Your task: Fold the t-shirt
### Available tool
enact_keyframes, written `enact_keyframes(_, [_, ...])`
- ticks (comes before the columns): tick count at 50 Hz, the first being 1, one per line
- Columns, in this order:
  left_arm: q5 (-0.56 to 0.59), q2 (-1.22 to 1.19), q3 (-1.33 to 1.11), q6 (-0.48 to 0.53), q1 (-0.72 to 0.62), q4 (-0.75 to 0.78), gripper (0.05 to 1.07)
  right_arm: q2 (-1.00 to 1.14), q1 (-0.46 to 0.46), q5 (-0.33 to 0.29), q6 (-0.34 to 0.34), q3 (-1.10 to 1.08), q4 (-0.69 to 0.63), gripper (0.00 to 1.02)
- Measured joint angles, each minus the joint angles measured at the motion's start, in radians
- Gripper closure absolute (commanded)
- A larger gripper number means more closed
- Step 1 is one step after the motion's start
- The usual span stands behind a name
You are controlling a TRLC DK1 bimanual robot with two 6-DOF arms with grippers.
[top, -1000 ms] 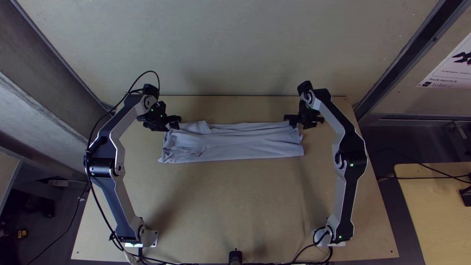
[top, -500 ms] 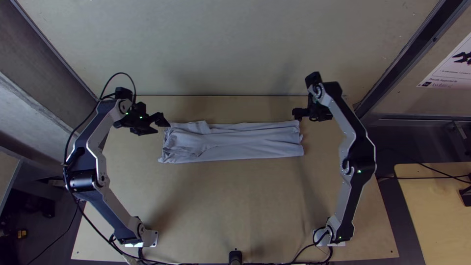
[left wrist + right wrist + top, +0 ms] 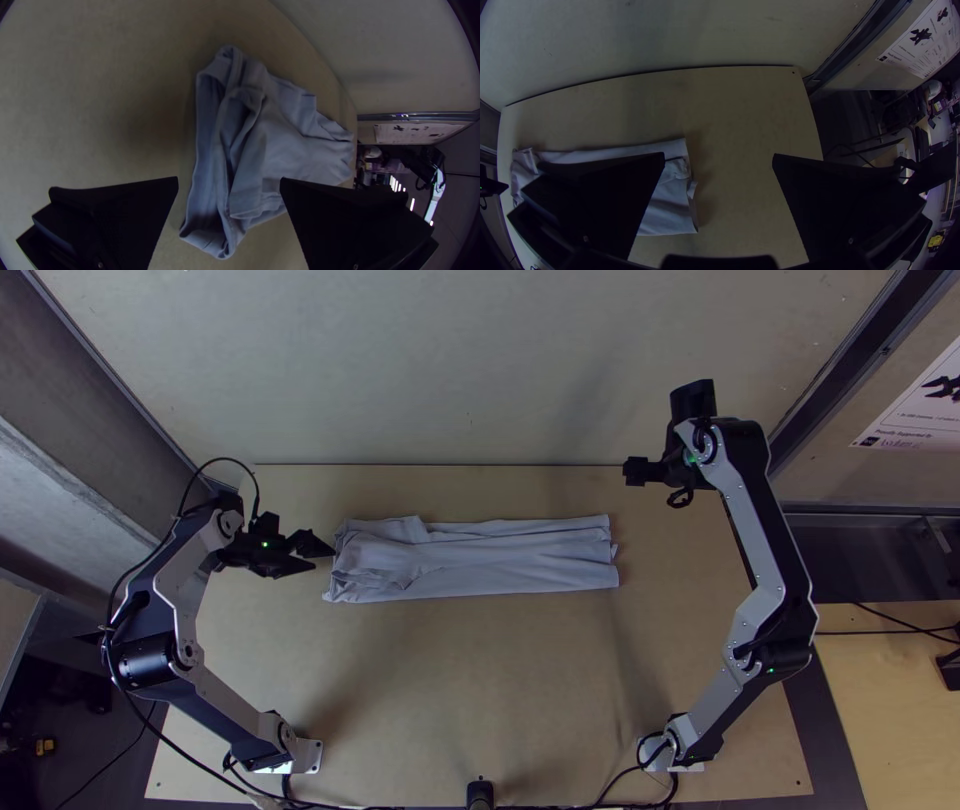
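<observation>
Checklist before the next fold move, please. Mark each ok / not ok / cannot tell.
1. Left gripper open: ok.
2. Left gripper's height clearance over the t-shirt: cannot tell.
3. Right gripper open and away from the cloth: ok.
4. T-shirt wholly on the table: ok.
5. Cloth smooth: not ok, rumpled at the end by the left gripper.
6. Compact final shape: not ok, a long strip.
</observation>
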Motion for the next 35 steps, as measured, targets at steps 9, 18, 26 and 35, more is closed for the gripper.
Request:
enact_keyframes(9, [0.07, 0.0, -0.064, 0.049, 0.027, 0.058, 0.1, -0.016, 0.0, 0.0, 0.0, -0.006, 0.0, 0.03])
enact_keyframes(18, [0.086, 0.033, -0.088, 0.052, 0.029, 0.113, 0.1, -0.033, 0.002, 0.0, 0.0, -0.04, 0.0, 0.04])
enact_keyframes(26, [0.127, 0.087, -0.088, 0.05, 0.029, 0.129, 0.1, -0.049, 0.013, 0.0, 0.0, -0.075, -0.001, 0.04])
enact_keyframes(35, [0.157, 0.11, -0.077, 0.027, 0.003, 0.138, 0.1, -0.053, 0.02, 0.0, 0.0, -0.095, -0.001, 0.04])
